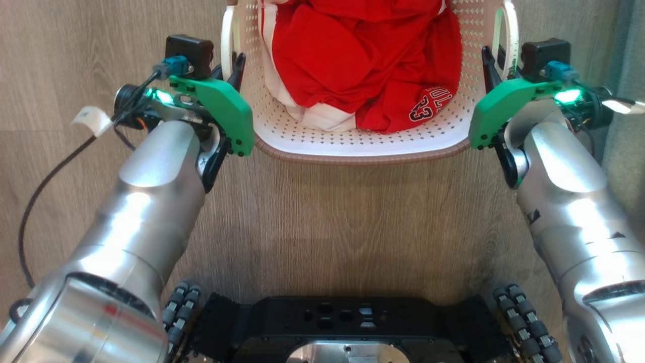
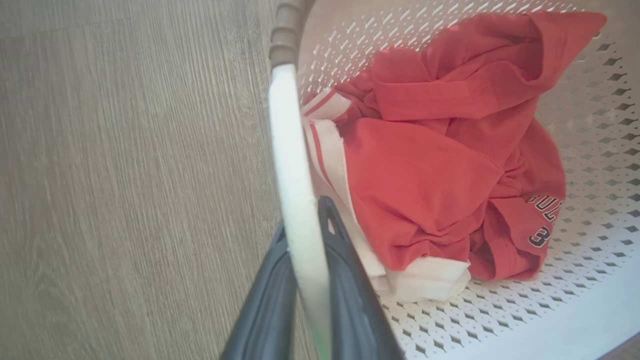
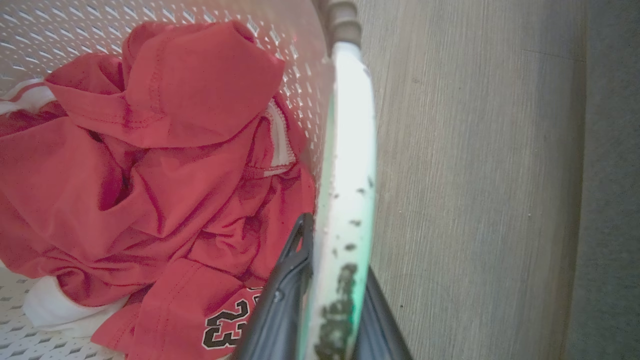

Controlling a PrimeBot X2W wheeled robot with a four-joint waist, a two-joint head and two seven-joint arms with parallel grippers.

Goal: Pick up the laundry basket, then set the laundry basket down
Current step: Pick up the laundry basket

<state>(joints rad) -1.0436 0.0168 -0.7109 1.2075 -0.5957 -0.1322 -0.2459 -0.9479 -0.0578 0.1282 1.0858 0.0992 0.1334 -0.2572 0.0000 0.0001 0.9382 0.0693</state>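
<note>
Wood-grain floor (image 1: 352,212) lies below the laundry basket (image 1: 352,146), which sits between both grippers. Left gripper (image 2: 304,220) pinches the left white handle (image 2: 290,140). The right gripper (image 3: 340,250) pinches the right handle (image 3: 350,125).

L forearm (image 1: 151,201) & R forearm (image 1: 564,191): smooth rounded silver shells, the R one w/ small black marks. Each wrist has a bright green plate (image 1: 221,108) w/ small black screws. Above each plate sits a black boxy camera (image 1: 189,50) w/ a teal-blue plug (image 1: 174,65), and a green status light (image 1: 160,96) glows nearby. A black cable (image 1: 35,201) w/ a white tag (image 1: 93,120) runs off the L wrist. L tool (image 1: 232,68) & R tool (image 1: 494,60): thin dark fingers (image 2: 350,280), hollow triangular tips. The base (image 1: 347,317) is a black slotted plate w/ grey roller wheels (image 1: 179,305) at both front corners.
</note>
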